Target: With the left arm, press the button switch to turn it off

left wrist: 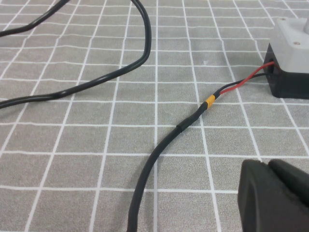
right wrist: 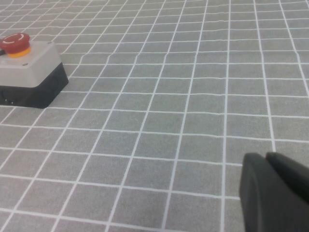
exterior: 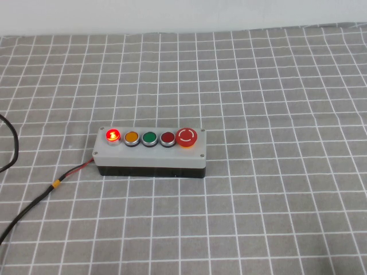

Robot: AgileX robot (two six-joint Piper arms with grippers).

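Note:
The button switch (exterior: 113,135) glows bright red at the left end of a row of five buttons on a grey box (exterior: 150,152) in the middle of the table. Neither arm shows in the high view. My left gripper (left wrist: 268,166) is shut and empty, low over the cloth, well short of the box's left end (left wrist: 292,41), beside the box's black cable (left wrist: 164,145). My right gripper (right wrist: 264,159) is shut and empty, low over the cloth, far from the box's right end (right wrist: 29,72).
An orange, a green and a dark red button follow the lit one, then a large red mushroom button (exterior: 187,137) (right wrist: 15,43). The box's cable (exterior: 34,200) runs off to the front left. Another black cable (left wrist: 96,82) loops over the checked cloth.

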